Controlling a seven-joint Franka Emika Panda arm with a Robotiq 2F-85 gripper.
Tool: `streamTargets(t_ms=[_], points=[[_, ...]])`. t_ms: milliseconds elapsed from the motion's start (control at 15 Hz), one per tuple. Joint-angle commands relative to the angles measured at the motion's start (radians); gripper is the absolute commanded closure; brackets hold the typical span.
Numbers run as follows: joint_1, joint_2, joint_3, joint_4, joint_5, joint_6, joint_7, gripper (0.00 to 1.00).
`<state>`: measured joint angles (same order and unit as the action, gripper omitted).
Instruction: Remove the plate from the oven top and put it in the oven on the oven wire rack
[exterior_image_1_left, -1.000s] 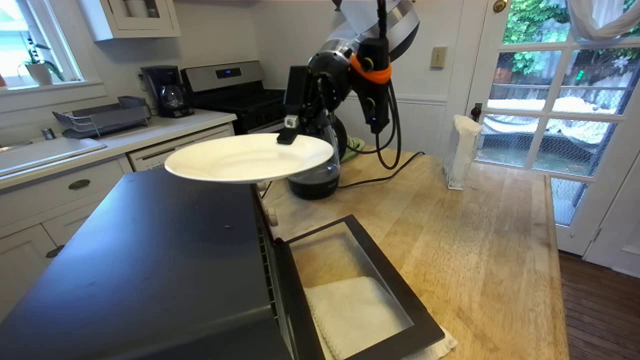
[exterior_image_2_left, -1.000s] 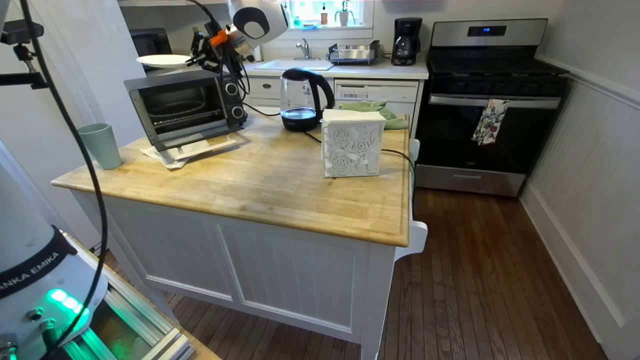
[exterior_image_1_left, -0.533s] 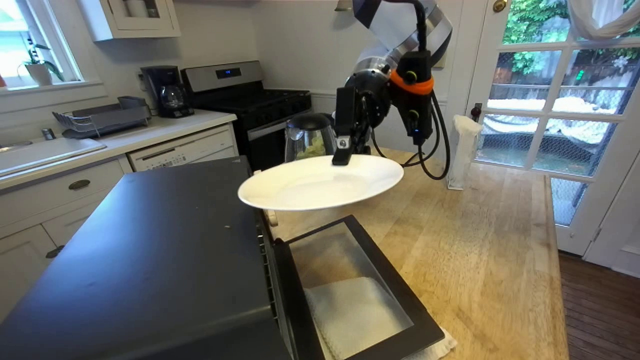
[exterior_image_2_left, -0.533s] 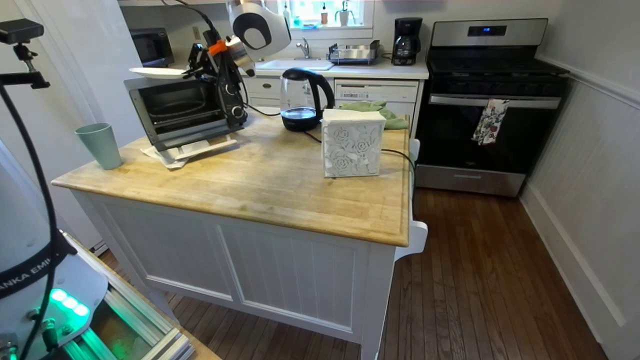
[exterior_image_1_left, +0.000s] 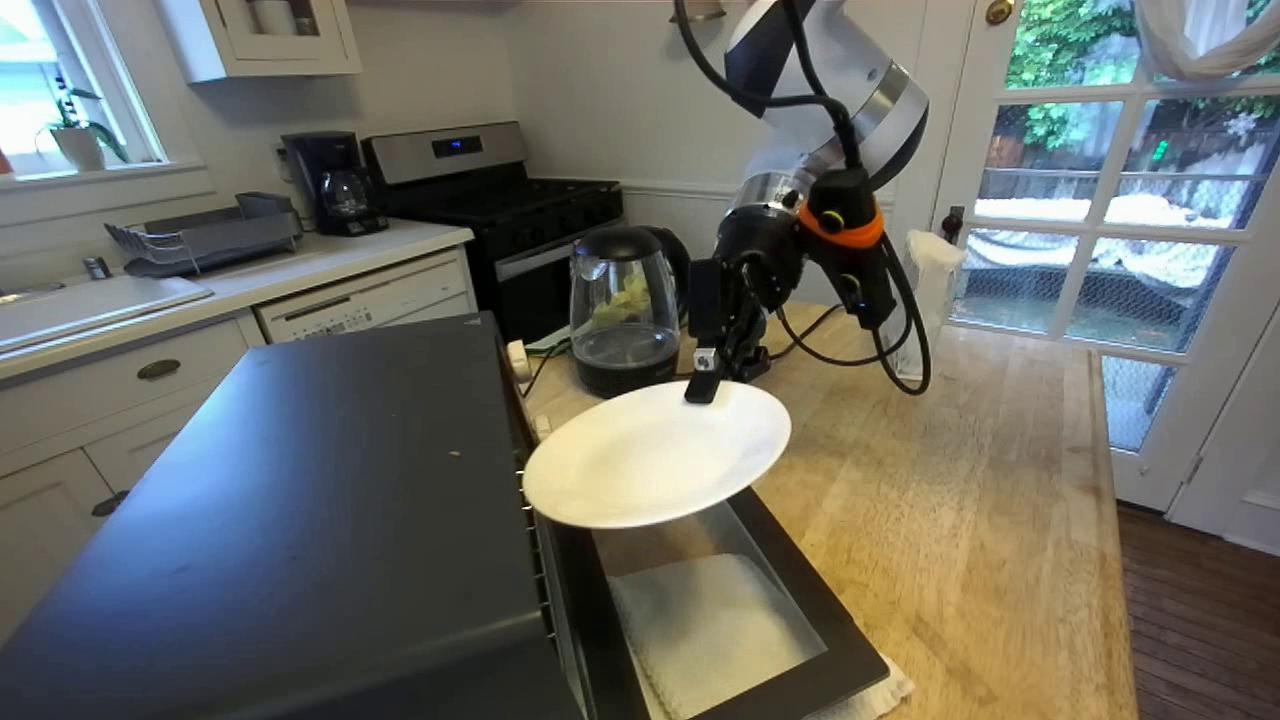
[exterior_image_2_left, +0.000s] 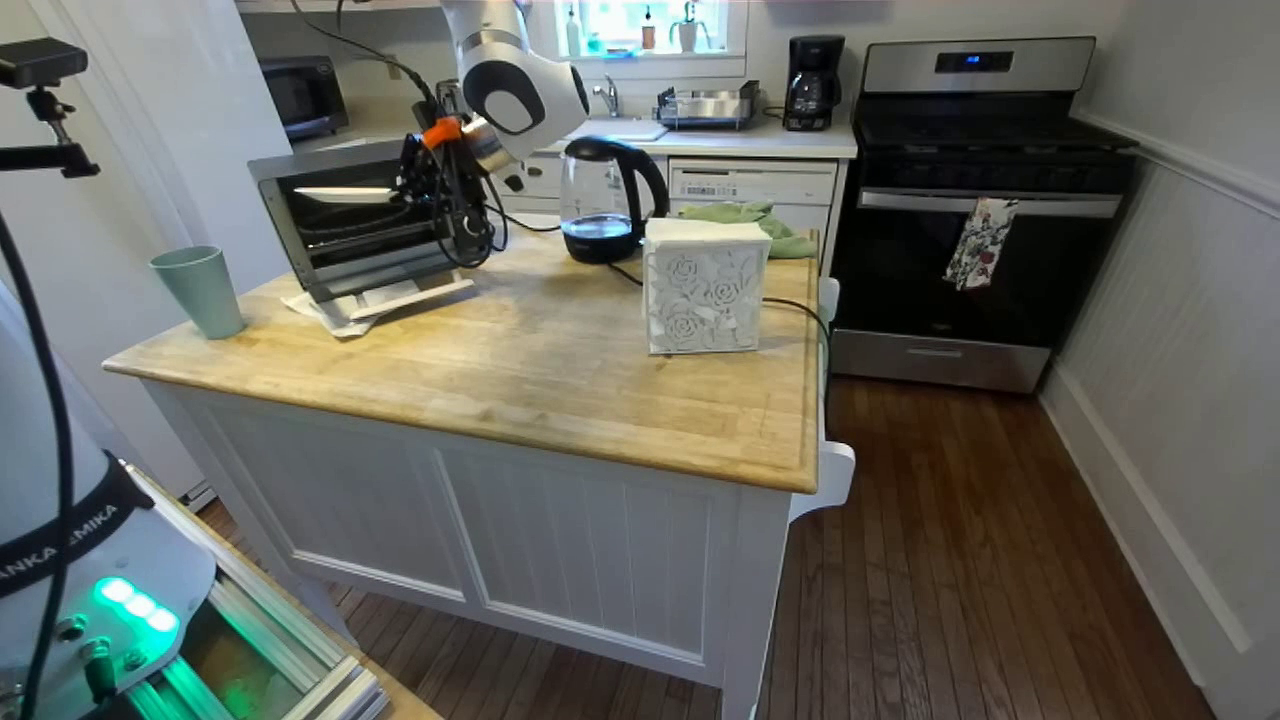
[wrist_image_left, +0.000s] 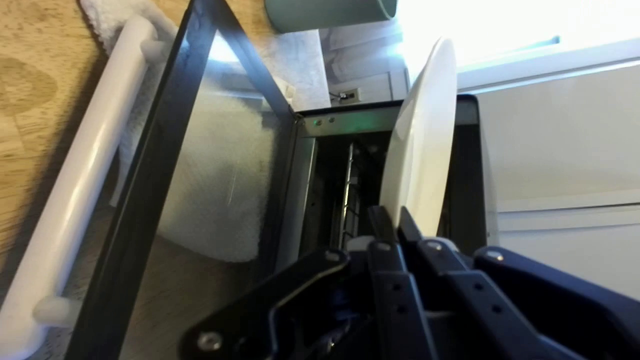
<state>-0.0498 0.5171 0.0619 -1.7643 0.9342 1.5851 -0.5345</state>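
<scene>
The Robotiq gripper (wrist_image_left: 396, 222) pinches the rim of the white dinner plate (exterior_image_1_left: 660, 455), one jaw against each face in the wrist view. The plate hangs in front of the mouth of the countertop oven (wrist_image_left: 357, 121), over the oven's lowered glass-windowed door (exterior_image_1_left: 785, 560); in an exterior view it shows lower than the matte black oven top (exterior_image_1_left: 340, 470). The oven wire rack (wrist_image_left: 348, 185) sits inside the oven, apart from the plate. Whether the plate's far rim lies inside the oven cannot be told. A white bar handle (wrist_image_left: 80, 175) runs along the door's outer edge, and a white terry cloth (wrist_image_left: 110, 17) lies under that door. On the wooden countertop (exterior_image_2_left: 540, 350), a glass electric kettle (exterior_image_2_left: 597, 205) stands near the oven's knob end, a pale green tumbler (exterior_image_2_left: 203, 290) near the oven's opposite end, and a rose-embossed white box (exterior_image_2_left: 705, 290) farther from the oven than the kettle. The kitchen range (exterior_image_2_left: 985, 230) stands well apart from the oven.
</scene>
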Motion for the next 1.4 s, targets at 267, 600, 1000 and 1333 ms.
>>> streamTargets(t_ms=[267, 600, 1000, 1333], points=[[0.058, -0.019, -0.003, -0.019, -0.009, 0.225, 0.111, 0.99], [0.081, 0.001, 0.027, -0.003, 0.025, 0.330, 0.148, 0.99], [0.086, 0.040, 0.069, 0.032, 0.069, 0.368, 0.135, 0.99], [0.083, 0.103, 0.099, 0.087, 0.120, 0.371, 0.096, 0.99]])
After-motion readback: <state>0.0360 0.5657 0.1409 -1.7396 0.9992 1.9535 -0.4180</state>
